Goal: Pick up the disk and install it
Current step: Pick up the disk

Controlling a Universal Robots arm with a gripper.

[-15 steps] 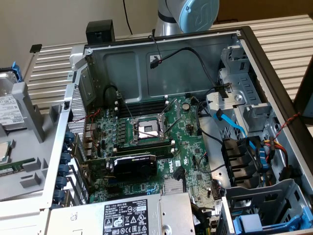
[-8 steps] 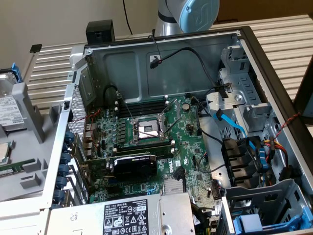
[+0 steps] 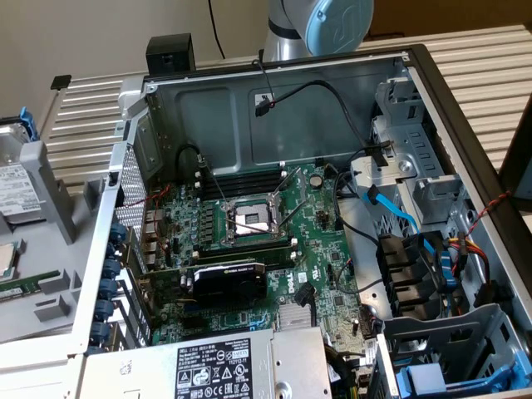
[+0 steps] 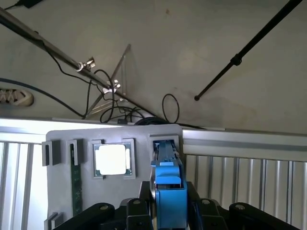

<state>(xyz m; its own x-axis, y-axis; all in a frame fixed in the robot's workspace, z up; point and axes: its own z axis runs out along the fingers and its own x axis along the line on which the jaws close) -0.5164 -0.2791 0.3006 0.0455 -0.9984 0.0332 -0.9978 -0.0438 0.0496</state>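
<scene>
The ribbed metal worktop (image 3: 486, 58) carries an open computer case (image 3: 216, 116). A grey parts holder (image 3: 33, 328) lies on it at the exterior view's left.

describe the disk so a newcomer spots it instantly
On the exterior view's left, outside the open computer case, is a grey holder. The disk sits in it: white printed label, blue frame, unlike the bare chip and memory stick beside it.

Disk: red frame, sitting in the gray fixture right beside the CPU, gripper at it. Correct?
Not quite. The frame of the disk is blue, not red, as the wrist view shows. The rest holds: it sits in the gray fixture beside the CPU, with the gripper at it.
</scene>
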